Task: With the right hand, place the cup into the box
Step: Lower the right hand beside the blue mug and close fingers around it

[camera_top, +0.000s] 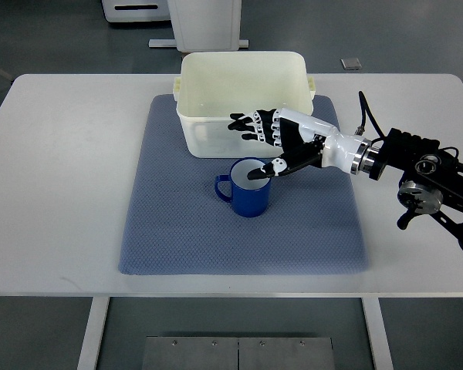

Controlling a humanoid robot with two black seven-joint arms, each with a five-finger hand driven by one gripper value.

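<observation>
A blue cup (248, 197) with its handle pointing left stands upright on the blue-grey mat (177, 231), just in front of the cream plastic box (208, 142). My right hand (253, 151) comes in from the right and hovers over the cup's far right rim. Its fingers (247, 126) are spread in front of the box's near wall, and the thumb tip rests at or just over the cup's rim. Nothing is grasped. The box looks empty inside.
The mat lies on a white table (62, 154). My right forearm and its black joint housing (424, 173) stretch over the table's right side. White equipment (208, 23) stands on the floor behind the table.
</observation>
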